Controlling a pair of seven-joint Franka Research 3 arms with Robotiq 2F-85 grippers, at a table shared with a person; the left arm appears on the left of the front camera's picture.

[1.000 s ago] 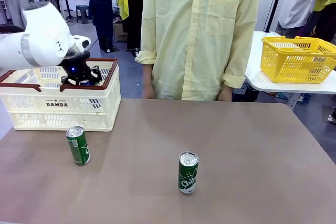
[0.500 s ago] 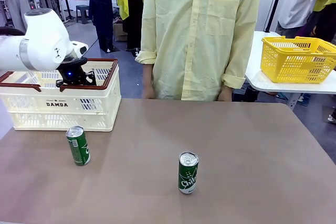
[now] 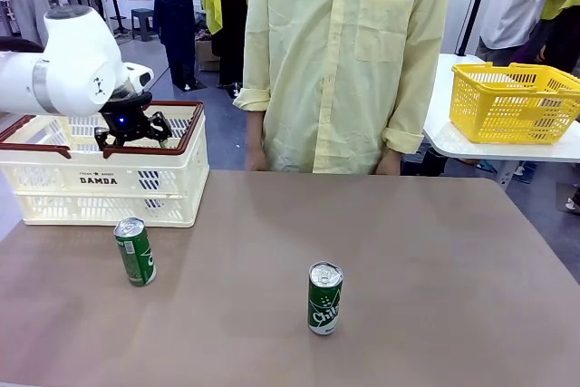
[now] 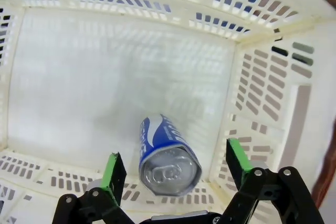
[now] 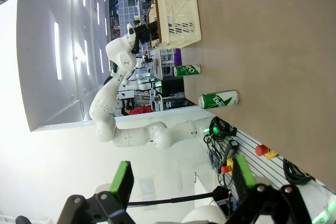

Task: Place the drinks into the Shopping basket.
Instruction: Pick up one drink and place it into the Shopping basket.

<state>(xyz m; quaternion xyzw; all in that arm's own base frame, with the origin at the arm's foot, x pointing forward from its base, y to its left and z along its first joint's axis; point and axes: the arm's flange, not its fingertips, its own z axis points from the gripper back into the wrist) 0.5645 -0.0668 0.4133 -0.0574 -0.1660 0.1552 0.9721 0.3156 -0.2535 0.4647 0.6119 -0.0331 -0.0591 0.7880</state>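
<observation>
My left gripper (image 3: 134, 126) hangs over the cream Shopping basket (image 3: 100, 178), just inside its brown rim. In the left wrist view the left gripper (image 4: 174, 153) is open. A blue drink can (image 4: 167, 153) stands loose on the basket floor (image 4: 105, 77) below it, silver top up, with a gap to each green pad. Two dark green drink cans stand on the table, one near the basket (image 3: 134, 252) and one in the middle (image 3: 324, 298). My right gripper (image 5: 182, 178) is open and holds nothing, far from the cans (image 5: 218, 99).
A person in a pale yellow shirt (image 3: 344, 61) stands at the table's far edge with hands down. A yellow mesh basket (image 3: 512, 101) sits on a white side table at the right. The brown tabletop (image 3: 435, 260) lies bare to the right of the cans.
My left gripper has opened over the basket and let go of the blue can. It has also moved slightly sideways. The green cans have not moved.
</observation>
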